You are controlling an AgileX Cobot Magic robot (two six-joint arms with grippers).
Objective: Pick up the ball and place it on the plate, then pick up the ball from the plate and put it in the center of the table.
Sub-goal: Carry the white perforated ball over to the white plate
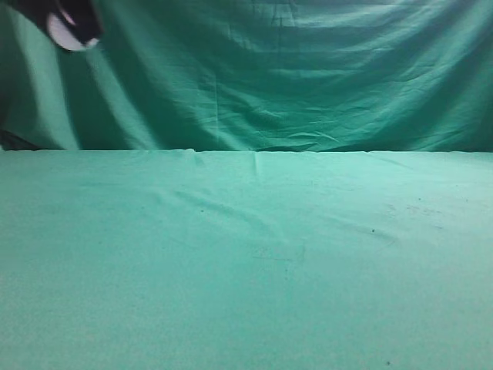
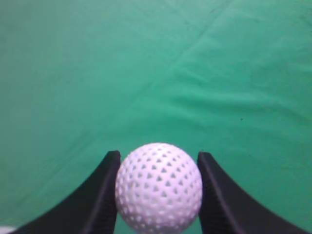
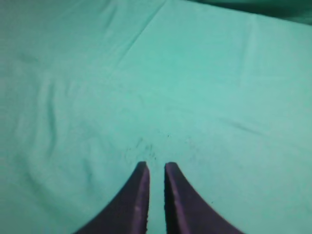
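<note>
- White and perforated, the ball (image 2: 159, 187) sat clamped between the two dark fingers of your left pincer (image 2: 159, 192), one finger touching each flank of it in the left wrist view.
- From the exterior view, that same left pincer (image 1: 71, 27) hung high in the upper-left corner, well above the green cloth-covered surface (image 1: 246, 262), with a sliver of the white ball (image 1: 65, 32) showing beneath the dark body.
- Your right pincer (image 3: 156, 170) was carrying nothing: its fingers were drawn almost together with only a narrow slit between them, poised over bare green cloth.
- No plate showed in any of the three views, so I could not tell you where it lay relative to the ball.
- My reading of the step: you were in a carry, ball lifted and in transit. Whether this was the trip to the plate or the trip back to the middle of the surface, these views alone did not settle.
- What the next move called for, as I judged it: bring the left arm over the target, lower until the ball was just above it, then part the fingers gently.
- A hollow, light, round ball would likely roll on release, so a low, slow release and a straight upward retreat looked wise.
- The cloth had creases near the centre; those might nudge the ball off its spot.
</note>
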